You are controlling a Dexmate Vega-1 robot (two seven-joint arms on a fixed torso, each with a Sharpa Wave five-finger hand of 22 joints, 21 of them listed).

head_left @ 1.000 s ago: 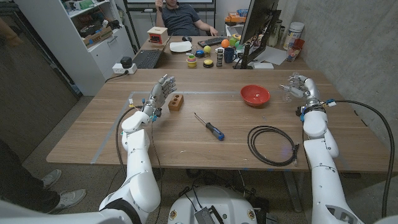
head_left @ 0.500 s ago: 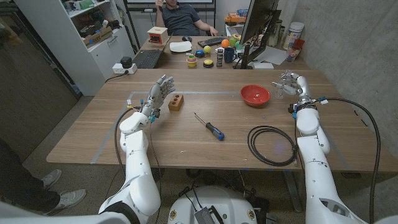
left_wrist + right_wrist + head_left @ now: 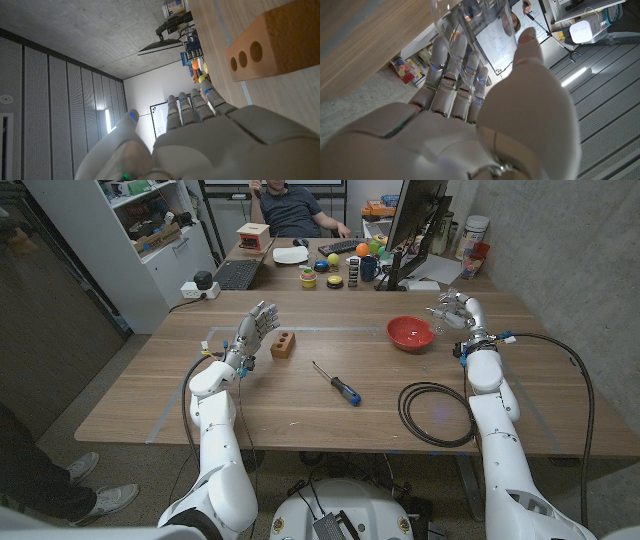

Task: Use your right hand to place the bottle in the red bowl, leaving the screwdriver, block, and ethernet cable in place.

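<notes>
Bottle (image 3: 447,318), clear plastic, sits clamped in the right hand (image 3: 458,312), fingers wrapped round it, just beside the bowl (image 3: 410,333) at its 2 o'clock. To finish well, I judge it should travel a little further over the red rim toward 8 o'clock, come low, then be let go gently so it doesn't bounce out. Screwdriver (image 3: 336,383), block (image 3: 283,344) and cable (image 3: 437,413) lie well apart. Left hand (image 3: 255,330) stands empty, fingers spread, by the block.

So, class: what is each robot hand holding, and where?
Right hand grips the clear bottle around its body. Left hand holds nothing.
</notes>
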